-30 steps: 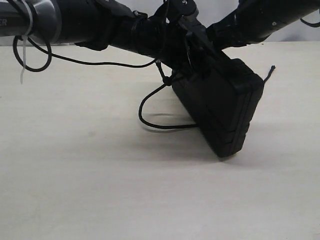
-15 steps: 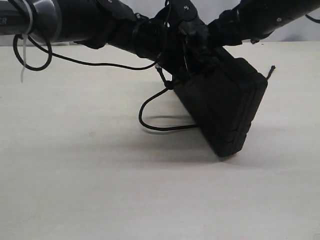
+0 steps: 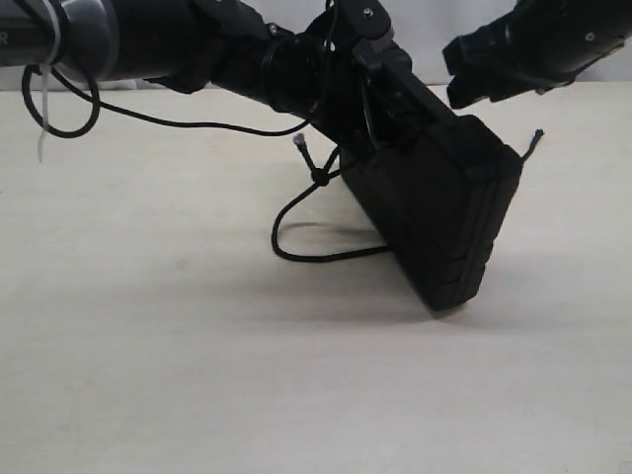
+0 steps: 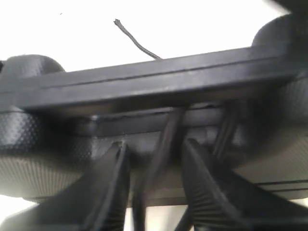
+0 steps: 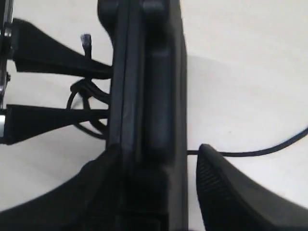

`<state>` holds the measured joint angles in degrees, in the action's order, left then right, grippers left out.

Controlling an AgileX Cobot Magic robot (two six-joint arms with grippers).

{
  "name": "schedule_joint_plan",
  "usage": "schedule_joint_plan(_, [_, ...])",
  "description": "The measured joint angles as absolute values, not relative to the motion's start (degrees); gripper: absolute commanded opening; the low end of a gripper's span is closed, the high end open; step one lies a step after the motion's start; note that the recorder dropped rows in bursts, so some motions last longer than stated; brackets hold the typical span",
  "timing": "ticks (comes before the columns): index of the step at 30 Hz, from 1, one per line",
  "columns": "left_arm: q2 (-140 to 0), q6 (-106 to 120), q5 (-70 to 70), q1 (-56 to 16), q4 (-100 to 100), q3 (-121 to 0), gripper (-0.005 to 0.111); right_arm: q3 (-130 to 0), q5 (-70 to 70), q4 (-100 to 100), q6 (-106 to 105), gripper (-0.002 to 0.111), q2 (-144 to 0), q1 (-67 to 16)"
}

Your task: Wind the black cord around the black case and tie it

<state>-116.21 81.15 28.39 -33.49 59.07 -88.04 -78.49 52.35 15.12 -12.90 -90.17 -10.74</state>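
Note:
The black case [image 3: 444, 212] stands tilted on one long edge on the table. My left gripper [image 3: 367, 114] is open against its upper left edge. In the left wrist view a strand of the black cord [image 4: 162, 144] runs loose between the spread fingers [image 4: 114, 178], in front of the case [image 4: 154, 82]. The cord's knot [image 3: 318, 178] and frayed tip [image 3: 299, 141] hang beside the case above a loop [image 3: 286, 237] on the table; the other end [image 3: 534, 140] sticks out behind. My right gripper [image 3: 466, 84] is open, up and right of the case's top; in its own view its jaws [image 5: 159, 148] straddle the case edge [image 5: 149, 72].
The pale table [image 3: 197, 375] stretches in front and to the left. The left arm's own smooth cable [image 3: 158, 118] droops over the table at the left. A white zip tie [image 3: 43, 118] hangs from that arm.
Both grippers have opened. The right gripper has drawn up and to the right, off the case. The cord's knotted end has swung out to the left and sagged lower.

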Motion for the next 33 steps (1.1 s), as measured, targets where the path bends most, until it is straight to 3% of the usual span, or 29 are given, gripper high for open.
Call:
schedule_joint_plan(4, [-116.1, 81.1, 28.4, -33.5, 58.9, -88.0, 0.033, -78.6, 52.9, 18.5, -14.7, 0.042, -92.5, -11.4])
schedule_joint_plan(10, [-116.1, 81.1, 27.3, -33.5, 58.9, -88.0, 0.004, -78.7, 52.0, 18.3, -15.4, 0.010, -92.6, -11.4])
schedule_joint_plan(12, [-116.1, 81.1, 26.9, -33.5, 59.4, -88.0, 0.000, -78.7, 52.0, 18.2, -15.6, 0.004, -92.6, -11.4])
schedule_joint_plan(31, [-116.4, 80.3, 23.4, -33.5, 68.1, -88.1, 0.000, -78.7, 52.4, 20.6, -20.4, 0.004, -92.7, -11.4])
schedule_joint_plan(33, [-116.6, 80.2, 23.4, -33.5, 68.8, -88.1, 0.008, -78.7, 52.4, 20.6, -20.5, 0.004, -92.7, -11.4])
